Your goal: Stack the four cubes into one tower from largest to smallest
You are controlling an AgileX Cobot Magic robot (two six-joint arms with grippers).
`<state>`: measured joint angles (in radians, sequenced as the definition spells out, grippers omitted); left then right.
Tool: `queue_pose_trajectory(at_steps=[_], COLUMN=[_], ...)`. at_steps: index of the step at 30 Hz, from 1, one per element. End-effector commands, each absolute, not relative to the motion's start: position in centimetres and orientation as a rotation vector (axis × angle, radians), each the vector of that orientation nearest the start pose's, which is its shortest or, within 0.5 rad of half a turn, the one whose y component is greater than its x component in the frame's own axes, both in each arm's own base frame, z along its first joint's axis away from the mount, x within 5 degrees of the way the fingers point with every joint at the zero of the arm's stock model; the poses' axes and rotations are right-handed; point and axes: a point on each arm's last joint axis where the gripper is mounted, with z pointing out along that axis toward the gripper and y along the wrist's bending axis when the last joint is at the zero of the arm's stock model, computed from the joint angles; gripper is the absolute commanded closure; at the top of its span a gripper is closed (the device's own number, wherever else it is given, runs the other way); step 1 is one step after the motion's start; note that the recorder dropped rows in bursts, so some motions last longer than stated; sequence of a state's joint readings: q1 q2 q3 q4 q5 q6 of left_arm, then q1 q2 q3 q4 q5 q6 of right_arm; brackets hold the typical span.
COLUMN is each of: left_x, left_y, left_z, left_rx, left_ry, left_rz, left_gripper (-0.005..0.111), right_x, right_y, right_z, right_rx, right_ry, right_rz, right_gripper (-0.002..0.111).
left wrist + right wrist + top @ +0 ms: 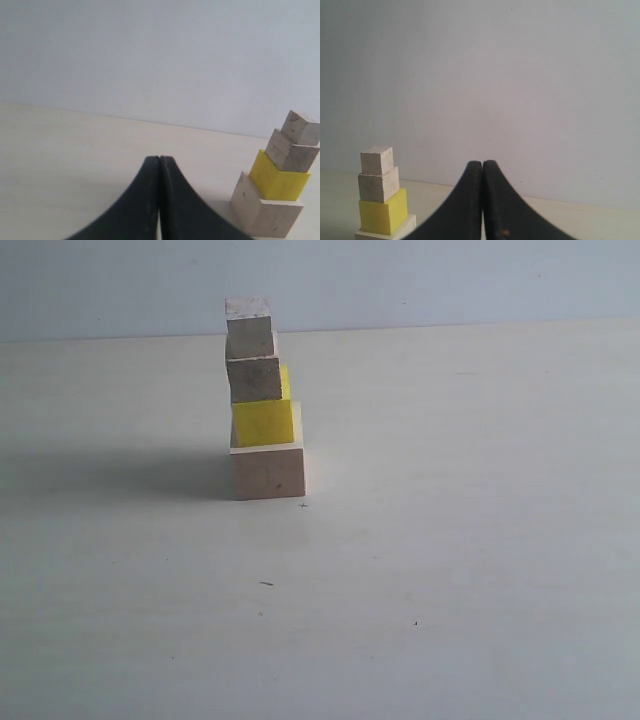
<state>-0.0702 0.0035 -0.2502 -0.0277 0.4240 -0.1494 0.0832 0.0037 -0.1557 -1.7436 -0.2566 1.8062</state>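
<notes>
Plainly, left hand [159, 159] and right hand [482, 163] are clenched empty, the tower [380, 197] cropped below.

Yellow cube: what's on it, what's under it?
On the yellow cube: the small pale wood cube, with the smallest cube on that. Under it: the large pale wood cube, on the table. Its underside and most of its top are covered.
</notes>
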Motion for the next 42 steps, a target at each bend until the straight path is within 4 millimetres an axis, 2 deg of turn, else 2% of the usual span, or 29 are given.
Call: queue_pose_trajectory(at_steps=[1, 7, 8, 11, 16, 24, 27, 42], left_x=[3.8, 4.1, 4.3, 5.1, 5.5, 5.5, 5.3, 5.3], left_y=[-0.3, -0.3, -0.3, -0.3, -0.4, -0.4, -0.4, -0.4], left_z=[25.7, 25.4, 25.0, 22.0, 19.1, 18.8, 18.1, 18.1], left_rx=[-0.056, -0.02, -0.02, -0.021, -0.035, -0.03, -0.011, -0.009], left_ry=[1.653, 1.601, 1.608, 1.671, 1.733, 1.766, 1.842, 1.841], left_rz=[-0.164, -0.123, -0.123, -0.12, -0.132, -0.126, -0.106, -0.105], left_gripper=[0.107, 0.107, 0.107, 0.107, 0.107, 0.107, 0.107, 0.107], right_x=[4.1, 4.1, 4.1, 4.1, 4.1, 4.1, 4.1, 4.1], right_y=[2.6, 2.6, 2.6, 2.6, 2.6, 2.6, 2.6, 2.6], right_z=[25.9, 25.9, 25.9, 25.9, 25.9, 25.9, 25.9, 25.9], right_rx=[-0.232, -0.232, -0.232, -0.232, -0.232, -0.232, -0.232, -0.232], right_ry=[1.372, 1.372, 1.372, 1.372, 1.372, 1.372, 1.372, 1.372], right_rz=[0.292, 0.292, 0.292, 0.292, 0.292, 0.292, 0.292, 0.292], right_gripper=[0.108, 0.108, 0.108, 0.108, 0.108, 0.108, 0.108, 0.108])
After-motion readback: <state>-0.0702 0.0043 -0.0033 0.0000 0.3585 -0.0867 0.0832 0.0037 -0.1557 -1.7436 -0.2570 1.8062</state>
